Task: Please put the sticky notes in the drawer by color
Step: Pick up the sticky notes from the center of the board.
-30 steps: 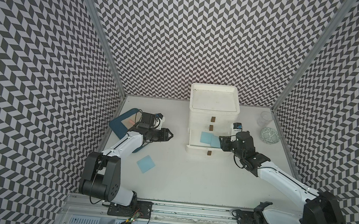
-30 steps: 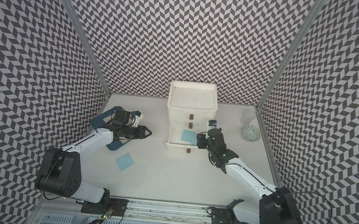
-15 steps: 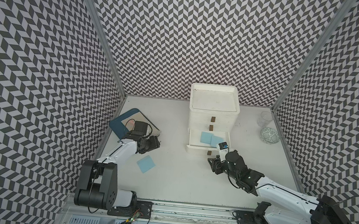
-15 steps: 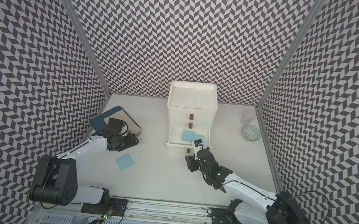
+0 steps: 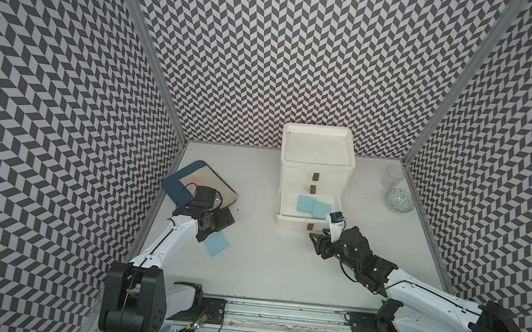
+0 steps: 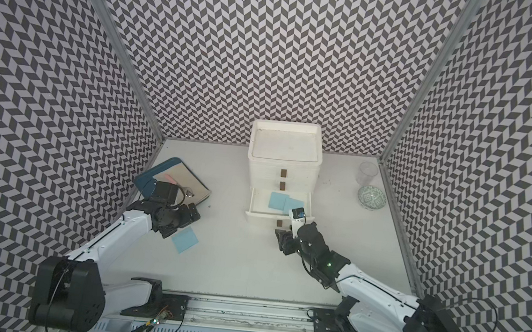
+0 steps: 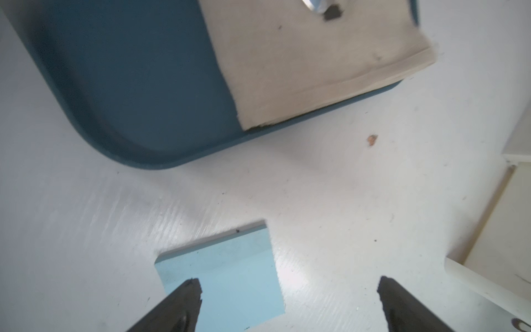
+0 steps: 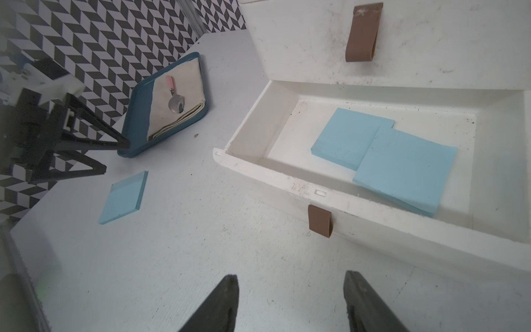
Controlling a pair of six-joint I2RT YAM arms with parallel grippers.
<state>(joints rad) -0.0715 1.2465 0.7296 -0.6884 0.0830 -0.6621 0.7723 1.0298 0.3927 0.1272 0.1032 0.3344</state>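
The white drawer [image 5: 316, 165] stands at the back with its bottom drawer [image 8: 287, 178] pulled out. Two pale blue sticky notes [image 8: 350, 138] [image 8: 402, 169] lie overlapping inside it. A third blue sticky note [image 5: 216, 244] lies flat on the table to the left. My left gripper [image 7: 287, 284] hangs open just above it, and one of its fingers [image 7: 186, 296] covers the note's [image 7: 227, 276] edge. In front of the open drawer my right gripper [image 8: 291, 277] is open and empty, low over bare table, near the brown handle [image 8: 319, 220].
A dark blue tray [image 5: 176, 184] with a folded beige cloth [image 7: 316, 57] and a pink-handled spoon [image 8: 175, 100] lies at the back left, close behind my left gripper. A clear glass [image 5: 394, 176] and a patterned bowl [image 5: 400, 201] stand at the back right.
My left gripper came down from beside the tray to the blue note on the table and opened wide. My right gripper drew back from the open drawer toward the front.
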